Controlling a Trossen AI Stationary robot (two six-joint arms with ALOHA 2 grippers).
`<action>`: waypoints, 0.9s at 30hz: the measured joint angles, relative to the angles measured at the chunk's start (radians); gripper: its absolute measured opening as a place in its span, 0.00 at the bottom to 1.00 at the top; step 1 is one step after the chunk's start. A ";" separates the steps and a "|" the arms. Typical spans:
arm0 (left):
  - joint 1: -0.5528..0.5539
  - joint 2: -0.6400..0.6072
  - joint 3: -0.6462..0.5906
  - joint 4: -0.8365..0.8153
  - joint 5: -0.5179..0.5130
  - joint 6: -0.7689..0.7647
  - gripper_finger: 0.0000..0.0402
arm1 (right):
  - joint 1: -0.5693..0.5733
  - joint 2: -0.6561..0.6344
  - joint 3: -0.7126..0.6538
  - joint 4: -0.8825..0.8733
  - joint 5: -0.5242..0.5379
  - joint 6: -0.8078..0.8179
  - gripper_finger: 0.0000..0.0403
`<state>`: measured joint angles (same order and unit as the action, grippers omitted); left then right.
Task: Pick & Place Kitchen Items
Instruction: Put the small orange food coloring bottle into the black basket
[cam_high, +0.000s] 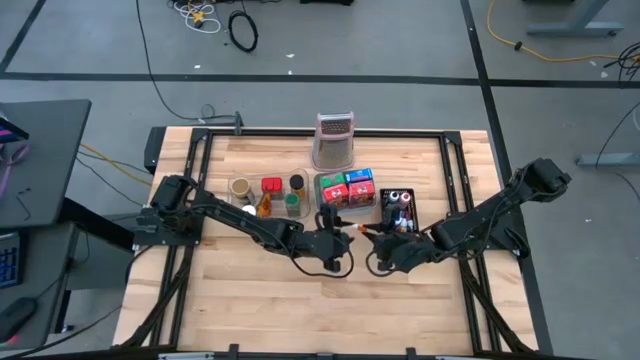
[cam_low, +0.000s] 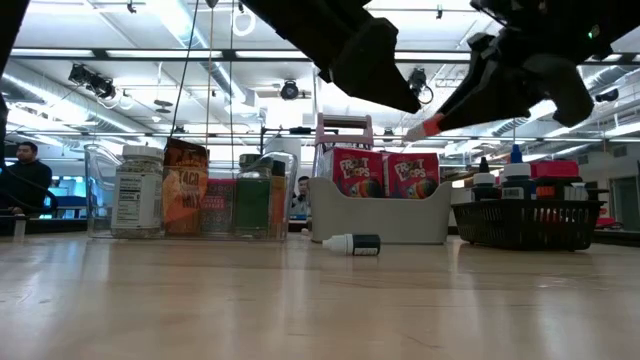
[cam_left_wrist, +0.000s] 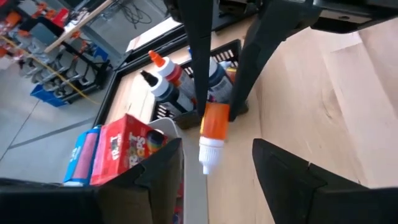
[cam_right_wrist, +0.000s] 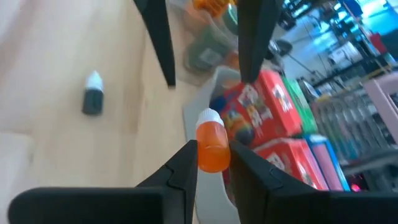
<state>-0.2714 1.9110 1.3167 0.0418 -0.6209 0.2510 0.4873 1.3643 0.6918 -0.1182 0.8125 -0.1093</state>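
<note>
My right gripper (cam_right_wrist: 213, 163) is shut on a small orange bottle (cam_right_wrist: 213, 146) with a white tip, held above the middle of the table (cam_high: 366, 231). My left gripper (cam_left_wrist: 216, 163) is open and faces it from the table's left; its fingers stand on either side of the bottle's white tip (cam_left_wrist: 209, 155) without touching it. A small dark bottle with a white cap (cam_low: 352, 243) lies on its side on the table in front of the grey tray. It also shows in the right wrist view (cam_right_wrist: 93, 99). My right gripper pinches the orange bottle by its body (cam_right_wrist: 214, 155) between its two fingers. They come from the table's right, along the bottle. The bottle is lifted clear of the table (cam_low: 428, 127) and tilted, its white tip (cam_low: 412, 133) pointing toward my left gripper and slightly down.
A clear tray (cam_low: 190, 190) holds jars and packets at the far left. A grey tray (cam_low: 380, 220) holds red cereal boxes, and a black basket (cam_low: 525, 222) holds small capped bottles. A metal grater (cam_high: 334, 140) stands behind the trays. Bare wood lies toward the near edge.
</note>
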 joint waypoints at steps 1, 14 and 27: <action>0.000 0.000 0.000 0.000 -0.006 -0.002 0.51 | 0.000 0.000 0.000 -0.016 0.009 0.013 0.21; 0.000 0.000 0.000 -0.003 -0.014 -0.019 0.51 | 0.001 -0.143 0.000 -0.210 0.069 0.183 0.21; 0.001 0.000 0.000 0.003 -0.012 -0.029 0.51 | 0.000 -0.329 0.000 -0.765 0.030 0.850 0.21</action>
<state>-0.2706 1.9110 1.3163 0.0449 -0.6327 0.2225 0.4877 1.0351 0.6918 -0.8831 0.8429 0.7402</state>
